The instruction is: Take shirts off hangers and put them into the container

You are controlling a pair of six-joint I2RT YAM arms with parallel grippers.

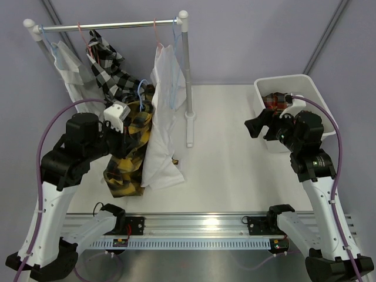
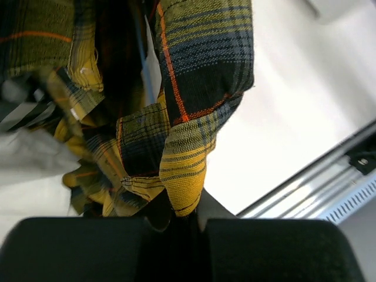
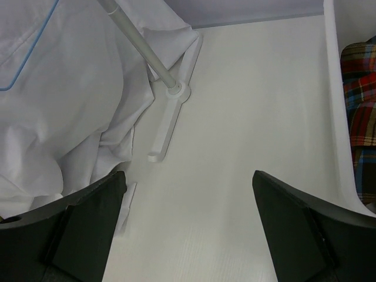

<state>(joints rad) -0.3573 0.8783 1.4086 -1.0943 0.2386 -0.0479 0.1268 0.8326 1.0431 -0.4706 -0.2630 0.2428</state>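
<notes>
— As surveyed from above: clothes rail far left, hung with a white shirt and a black-white checked shirt. Yellow-black plaid shirt drooping beside the white one, lower end reaching the table. Container far right, red plaid shirt inside.

— Grippers?

— Left gripper clamped on a fold of the yellow-black plaid shirt. Right gripper spread wide, holding nothing, just beside the container.

— Handling?

— Judged light, limp, prone to snagging. Light blue hanger at its top, hanging below the rail. Best taken bunched at collar or shoulder, not by a sleeve end.
</notes>
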